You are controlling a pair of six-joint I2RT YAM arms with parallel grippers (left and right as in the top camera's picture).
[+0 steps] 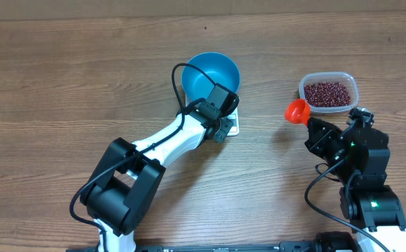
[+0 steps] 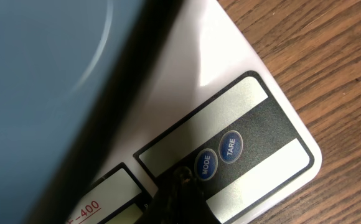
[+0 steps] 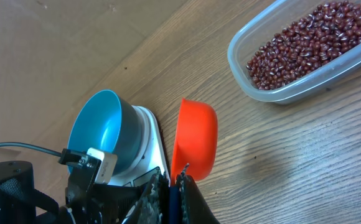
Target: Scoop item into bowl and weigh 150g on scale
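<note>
The blue bowl [image 1: 210, 75] stands empty on the white scale [image 1: 233, 126]. In the left wrist view the bowl [image 2: 43, 93] fills the left side and the scale [image 2: 243, 62] shows its MODE and TARE buttons. My left gripper [image 2: 180, 182] is shut, its tip on the scale's panel just beside the MODE button. The dark red beans [image 1: 327, 92] lie in a clear tub [image 3: 255, 93]. My right gripper [image 3: 175, 186] is shut on the blue handle of an orange scoop [image 3: 196, 140], which hangs empty over the table between scale and tub.
The left arm [image 1: 168, 140] stretches diagonally from the front edge to the scale. The right arm [image 1: 357, 150] stands at the front right, just in front of the tub. Bare wooden table [image 1: 63, 84] lies all around.
</note>
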